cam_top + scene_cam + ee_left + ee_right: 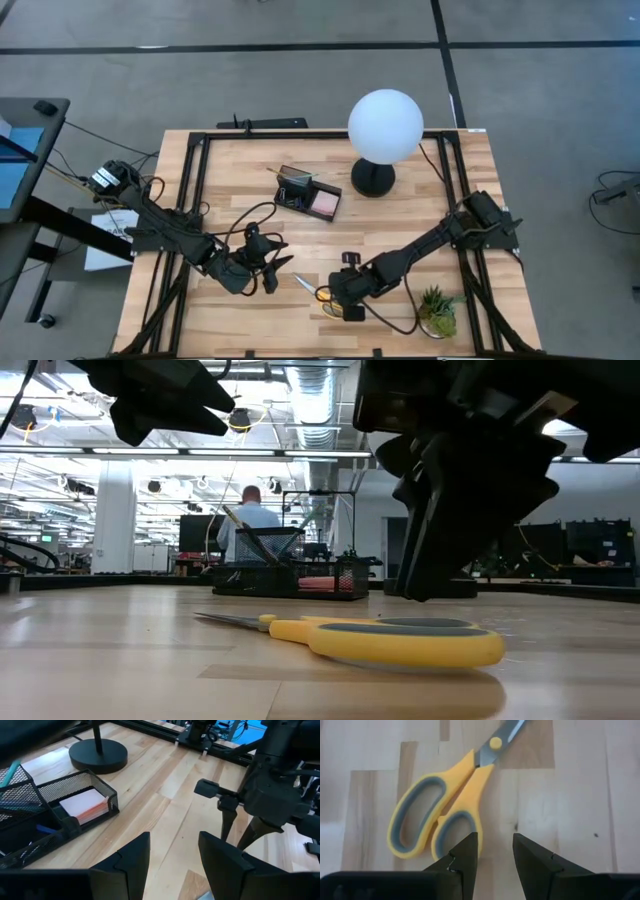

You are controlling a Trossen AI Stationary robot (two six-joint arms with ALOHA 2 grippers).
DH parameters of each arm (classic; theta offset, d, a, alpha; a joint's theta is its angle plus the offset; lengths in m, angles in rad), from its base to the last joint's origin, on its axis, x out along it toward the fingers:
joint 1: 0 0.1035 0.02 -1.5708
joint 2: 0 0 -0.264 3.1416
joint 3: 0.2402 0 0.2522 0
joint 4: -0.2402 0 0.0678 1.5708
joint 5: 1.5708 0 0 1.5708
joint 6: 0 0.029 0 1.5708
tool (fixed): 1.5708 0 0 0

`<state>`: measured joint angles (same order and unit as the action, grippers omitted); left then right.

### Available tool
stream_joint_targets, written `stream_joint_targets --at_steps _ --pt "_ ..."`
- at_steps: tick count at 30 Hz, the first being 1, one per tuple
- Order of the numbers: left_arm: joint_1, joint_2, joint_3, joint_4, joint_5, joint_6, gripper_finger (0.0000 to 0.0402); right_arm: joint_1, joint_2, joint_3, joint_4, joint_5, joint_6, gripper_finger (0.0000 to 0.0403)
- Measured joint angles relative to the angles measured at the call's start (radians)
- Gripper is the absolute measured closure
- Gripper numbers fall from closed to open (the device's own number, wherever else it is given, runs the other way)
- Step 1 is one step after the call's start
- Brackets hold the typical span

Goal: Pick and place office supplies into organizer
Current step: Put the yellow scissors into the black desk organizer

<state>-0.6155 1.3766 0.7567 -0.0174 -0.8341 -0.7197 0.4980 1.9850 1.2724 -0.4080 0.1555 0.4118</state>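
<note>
The yellow-handled scissors (308,290) lie flat on the table near its near edge, blades closed and pointing toward the left arm. My right gripper (495,851) hovers open just above the table beside the scissors' handle loops (437,812), touching nothing; the low view shows it (440,560) over the handles (400,642). My left gripper (172,855) is open and empty, raised to the scissors' left (268,268). The black mesh organizer (308,193) stands mid-table; it holds the pink sticky-note pad (82,805) in a tray and pens (10,775) in the cup.
The white globe lamp (385,125) on its black base (97,755) stands to the organizer's right, toward the far edge. A small green potted plant (437,310) sits near the near right corner. Black frame rails run along the table's edges. A person (248,520) stands far behind the table.
</note>
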Motion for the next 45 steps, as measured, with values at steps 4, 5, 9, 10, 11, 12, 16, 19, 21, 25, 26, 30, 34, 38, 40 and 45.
stream_joint_targets --at_steps 4,5,9,10,11,12,16,19,21,25,26,30,34,38,40,45 --pt "0.0 0.0 0.0 -0.001 0.0 0.0 0.0237 0.008 0.0 0.0 -0.003 -0.001 0.011 0.0286" --pt "0.0 0.0 0.0 -0.002 0.0 0.0 0.0237 0.012 0.0 0.0 -0.003 0.0 0.024 0.0286" --pt "0.0 0.0 0.0 -0.018 0.0 0.0 0.0237 0.02 0.0 0.0 -0.002 0.003 0.034 0.0286" --pt "0.0 0.0 0.0 -0.028 0.001 0.0 0.0237 0.021 0.0 0.0 -0.003 0.003 0.034 0.0286" --pt "0.0 0.0 0.0 -0.035 0.001 0.0 0.0237 0.024 0.0 0.0 -0.003 0.003 0.034 0.0286" --pt "0.0 0.0 0.0 -0.042 0.001 0.0 0.0237 0.026 0.0 0.0 -0.003 0.004 0.034 0.0286" --pt "0.0 0.0 0.0 -0.054 0.001 0.0 0.0237 0.024 0.035 -0.002 0.012 0.011 0.034 0.0286" --pt "0.0 0.0 0.0 -0.058 0.001 0.0 0.0237 0.023 0.051 0.003 0.03 0.015 0.034 0.0286" --pt "0.0 0.0 0.0 -0.06 0.001 0.0 0.0237 0.018 0.06 0.005 0.019 0.024 0.034 0.0286" --pt "0.0 0.0 0.0 -0.07 0.015 -0.001 0.0237 0.012 0.069 0.004 0.012 0.021 0.022 0.0287" --pt "0.0 0.0 0.0 -0.07 0.018 -0.001 0.0237 0.012 0.071 0.004 0.012 0.023 0.007 0.0288" --pt "0.0 0.0 0.0 -0.071 0.018 -0.002 0.0237 0.009 0.078 0.004 0.009 0.024 -0.065 0.0311" --pt "0.0 0.0 0.0 -0.071 0.018 -0.003 0.0237 -0.008 0.091 0.005 0.006 0.019 -0.08 0.0367" --pt "0.0 0.0 0.0 -0.058 0.005 -0.039 0.0237 -0.02 0.083 0.003 0.006 0.015 -0.121 0.0387" --pt "0.0 -0.002 0.0 -0.028 -0.034 -0.066 0.0237 -0.025 0.059 0.0 0.005 0.017 -0.125 0.0381" --pt "-0.014 -0.044 0.0 -0.009 -0.141 -0.065 0.0237 -0.057 -0.05 -0.007 -0.057 0.136 -0.204 0.0394"
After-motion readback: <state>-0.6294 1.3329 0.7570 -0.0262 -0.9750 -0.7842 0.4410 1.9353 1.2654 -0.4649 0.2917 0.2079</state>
